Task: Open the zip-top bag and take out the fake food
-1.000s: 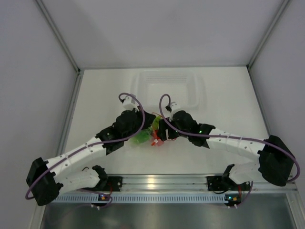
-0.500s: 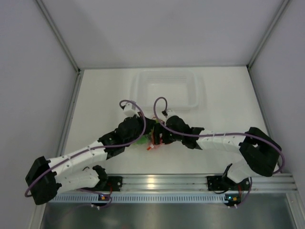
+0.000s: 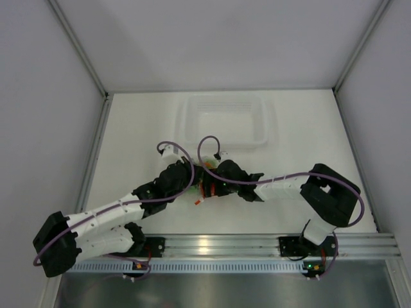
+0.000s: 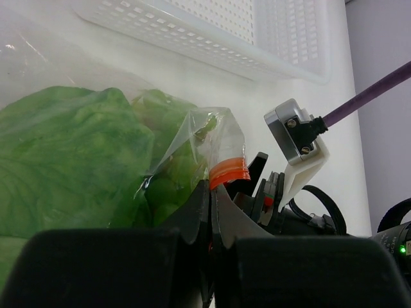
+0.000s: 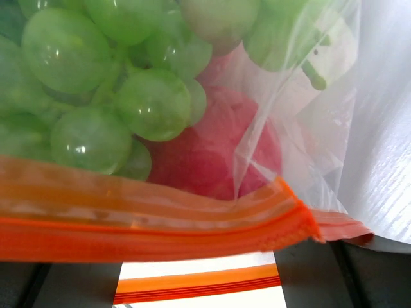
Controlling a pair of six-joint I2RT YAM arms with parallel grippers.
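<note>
The zip-top bag (image 3: 200,190) lies between my two grippers, below the tray. My left gripper (image 3: 191,185) (image 4: 212,196) is shut on the bag's edge, just under the orange-red zip strip (image 4: 229,172). Green lettuce (image 4: 64,154) and grapes (image 4: 168,186) show through the plastic. My right gripper (image 3: 209,186) (image 5: 199,282) faces the left one; its jaws stand apart, and the zip strip (image 5: 160,224) lies across the gap right in front of them. Behind the strip I see the grape bunch (image 5: 96,83) and a pinkish-red round fruit (image 5: 205,151) inside the bag. That fruit is the tomato.
A rigid clear rectangular tray (image 3: 226,120) stands behind the bag at the table's middle back; its perforated wall (image 4: 212,38) shows in the left wrist view. The right arm's wrist and purple cable (image 4: 359,96) sit close to the left gripper. Walls enclose the table.
Both grippers and the bag have shifted down towards the near edge and slightly left. The right arm's elbow has swung left and folded in.
</note>
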